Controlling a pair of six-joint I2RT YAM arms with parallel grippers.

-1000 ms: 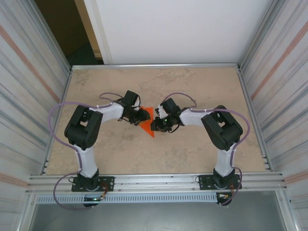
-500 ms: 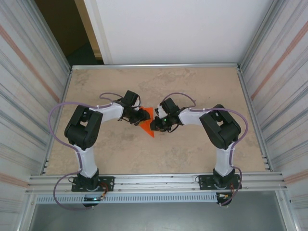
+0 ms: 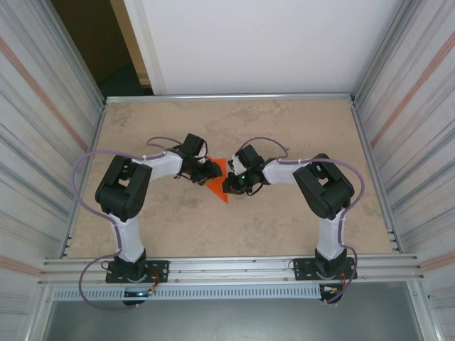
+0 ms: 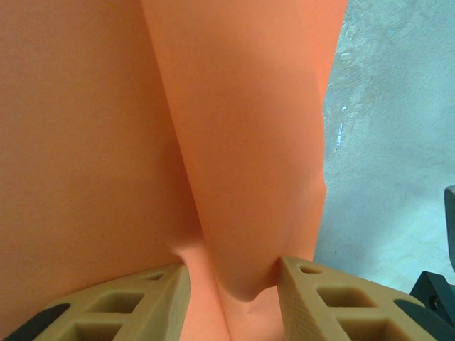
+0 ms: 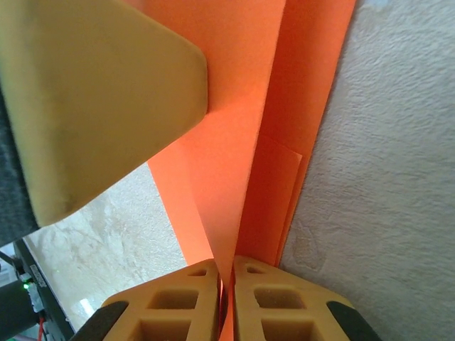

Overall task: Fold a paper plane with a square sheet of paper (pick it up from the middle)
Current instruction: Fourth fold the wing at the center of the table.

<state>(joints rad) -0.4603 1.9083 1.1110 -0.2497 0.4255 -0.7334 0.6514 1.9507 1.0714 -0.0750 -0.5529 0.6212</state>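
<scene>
The paper plane [image 3: 219,186] is a bright orange, narrow pointed shape of creased layers lying mid-table between both grippers. My left gripper [image 3: 212,170] sits at its upper left edge. In the left wrist view its tan fingers [image 4: 135,298] stand a little apart, with a raised rounded fold of the orange paper [image 4: 242,177] between them, so the left gripper [image 4: 233,273] is part open around that fold. My right gripper [image 3: 229,183] is at the plane's right side. In the right wrist view, this right gripper [image 5: 226,270] is shut tight on a thin upright flap of the paper [image 5: 234,156].
The marbled tan tabletop [image 3: 284,227] lies open around the arms, bounded by metal rails and corrugated side walls [image 3: 419,142]. A tan finger of the left gripper [image 5: 92,92] looms close in the right wrist view. A dark part of the right gripper [image 4: 441,298] shows at the left wrist view's edge.
The right arm's elbow has drifted slightly left. Both grippers and the paper stay where they were.
</scene>
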